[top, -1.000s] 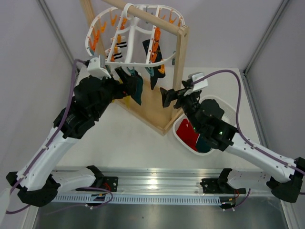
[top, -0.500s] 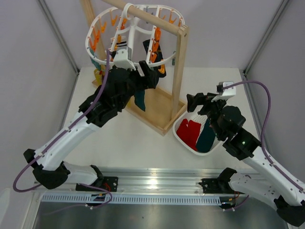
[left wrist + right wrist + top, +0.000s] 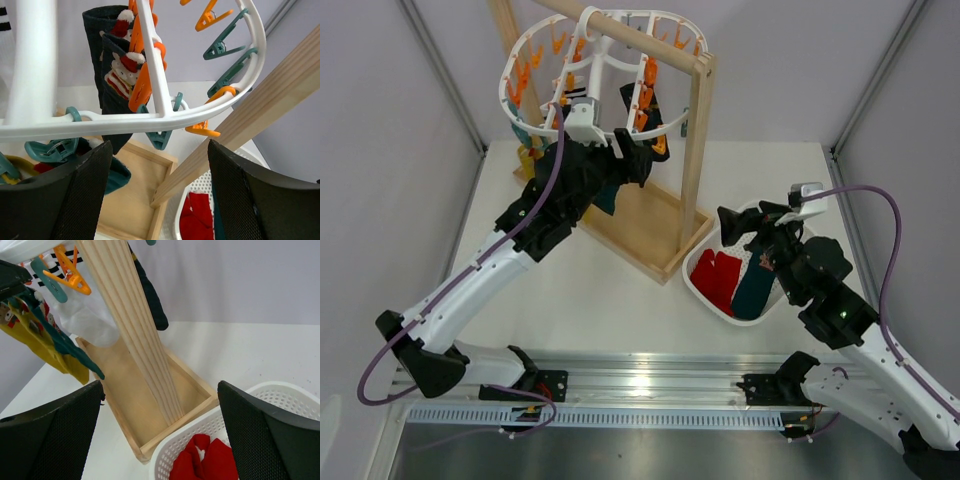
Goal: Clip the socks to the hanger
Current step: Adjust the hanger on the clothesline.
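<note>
The white hanger (image 3: 582, 70) hangs from the wooden rack with orange and teal pegs. Clipped socks dangle from it: a navy patterned one (image 3: 111, 75), a teal one (image 3: 114, 176), a yellow one (image 3: 30, 340) and a white striped one (image 3: 85, 315). My left gripper (image 3: 632, 160) is up under the hanger's ring (image 3: 150, 117), open with nothing between its fingers (image 3: 75, 200). My right gripper (image 3: 748, 220) hovers open over the basket's far edge. A red sock (image 3: 715, 280) and a teal sock (image 3: 755, 288) lie in the basket.
The white perforated basket (image 3: 690, 280) sits right of the wooden rack's base tray (image 3: 640, 225). The rack's upright post (image 3: 695, 150) stands between my two grippers and fills the middle of the right wrist view. Grey walls enclose the table.
My left arm swung right, from the hanger's left side to under its front ring, its jaws narrowing slightly. My right arm drew back from the rack to over the basket.
</note>
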